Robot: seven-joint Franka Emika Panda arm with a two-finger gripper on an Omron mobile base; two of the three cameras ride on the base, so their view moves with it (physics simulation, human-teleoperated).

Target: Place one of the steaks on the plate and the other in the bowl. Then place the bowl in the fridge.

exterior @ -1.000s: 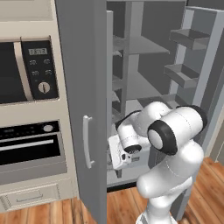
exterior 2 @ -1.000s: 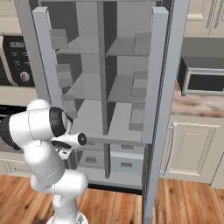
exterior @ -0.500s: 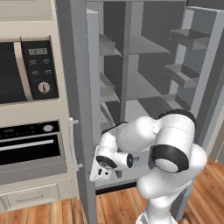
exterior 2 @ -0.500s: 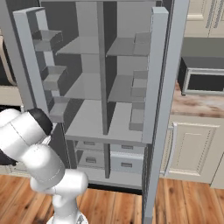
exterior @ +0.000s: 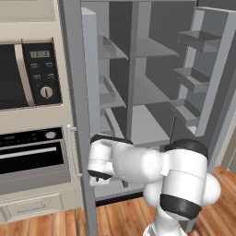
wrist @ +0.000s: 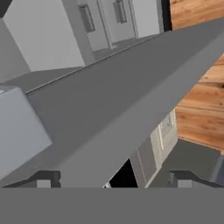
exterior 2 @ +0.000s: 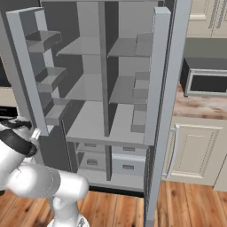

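The grey fridge (exterior: pixel 138 115) stands with both doors swung out and its grey shelves (exterior 2: pixel 106 119) bare. My arm reaches down and left to the lower edge of the left door (exterior: pixel 76 115). My gripper (exterior: pixel 94 166) sits right at that edge. In the hand view the gripper (wrist: pixel 113 179) is open, its fingertips (wrist: pixel 43 179) far apart, and the door's grey edge (wrist: pixel 113 113) runs between them. The steaks, the plate and the bowl are out of view.
The built-in microwave (exterior: pixel 23 78) and oven (exterior: pixel 32 156) lie just left of the fridge door. The right door (exterior 2: pixel 162 111) juts out toward me. Drawers (exterior 2: pixel 128 164) fill the fridge's bottom. A counter appliance (exterior 2: pixel 206 82) and cream cabinet (exterior 2: pixel 195 150) stand at the right, over wooden floor.
My arm has swung from in front of the shelves down and left to the left door's lower edge. That door now stands wider open.
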